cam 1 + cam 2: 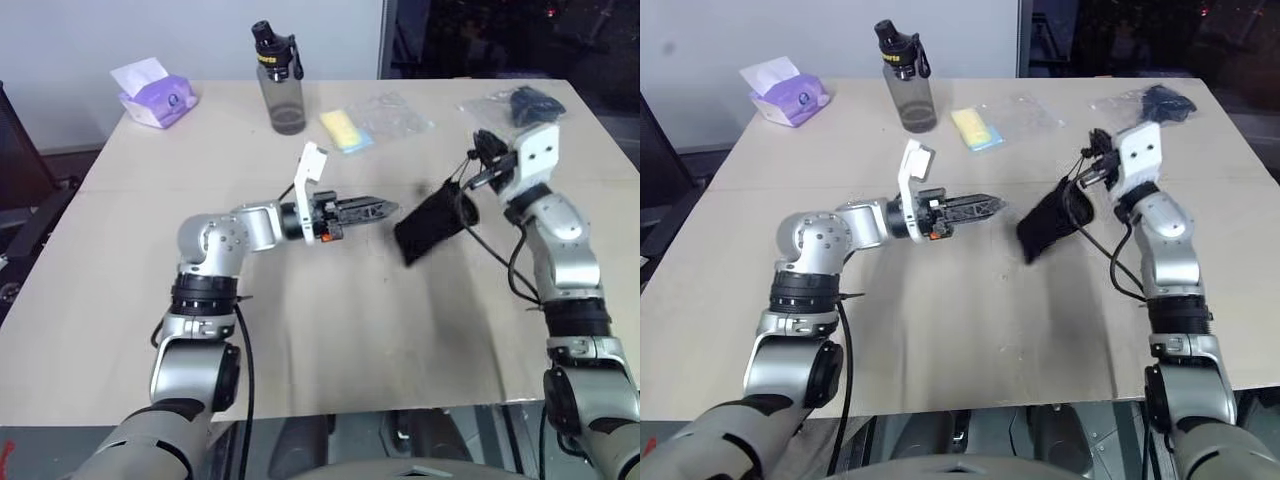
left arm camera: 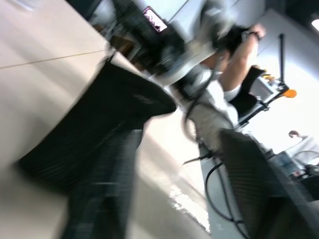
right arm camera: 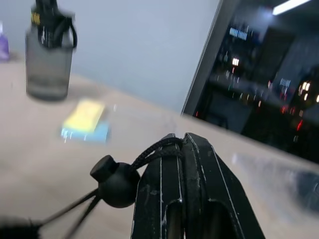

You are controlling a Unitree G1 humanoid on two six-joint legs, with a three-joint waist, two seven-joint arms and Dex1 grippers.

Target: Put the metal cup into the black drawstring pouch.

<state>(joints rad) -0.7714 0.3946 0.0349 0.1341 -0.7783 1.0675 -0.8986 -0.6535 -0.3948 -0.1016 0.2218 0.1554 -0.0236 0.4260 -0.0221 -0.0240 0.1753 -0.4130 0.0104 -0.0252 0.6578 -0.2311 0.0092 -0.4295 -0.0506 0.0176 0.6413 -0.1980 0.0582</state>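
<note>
The black drawstring pouch (image 1: 430, 228) hangs tilted by its cord over the middle right of the table, its lower corner close to the tabletop. My right gripper (image 3: 182, 142) is shut on the cord loop just above the round toggle (image 3: 115, 185), raised up and right of the pouch. My left gripper (image 1: 372, 208) points level toward the pouch from its left, a short gap away. In the left wrist view its fingers (image 2: 102, 189) stand wide apart and open, with the pouch (image 2: 99, 114) ahead of them. The metal cup is hidden.
A smoky-grey bottle (image 1: 283, 85) with a black cap stands at the back of the table (image 1: 330, 340). A purple tissue pack (image 1: 155, 95) lies back left. A yellow and blue sponge (image 1: 345, 130) and clear bags (image 1: 515, 102) lie back right. A person (image 2: 234, 45) is off to one side of the table.
</note>
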